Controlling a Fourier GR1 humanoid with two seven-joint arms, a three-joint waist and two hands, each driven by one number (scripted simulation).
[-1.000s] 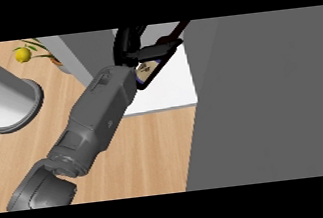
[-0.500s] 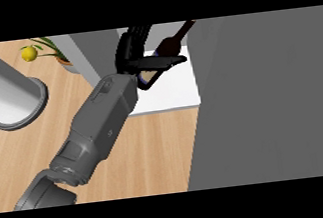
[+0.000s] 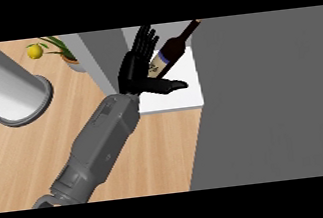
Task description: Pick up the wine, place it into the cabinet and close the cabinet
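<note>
Our landmark is the cabinet (image 3: 267, 94), its grey door at the right. On its white shelf (image 3: 175, 102) the wine (image 3: 167, 55) stands tilted, already delivered. Beside the bottle our hand (image 3: 139, 68) has its fingers spread wide, holding nothing, to clear away.

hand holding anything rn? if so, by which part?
Nothing held. The hand is open, fingers straight, thumb out, beside the wine bottle, which stands on the white cabinet shelf. Contact cannot be told.

The wine bottle (image 3: 169, 54) stands on the cabinet shelf (image 3: 185, 98), just right of the hand (image 3: 139, 65).
</note>
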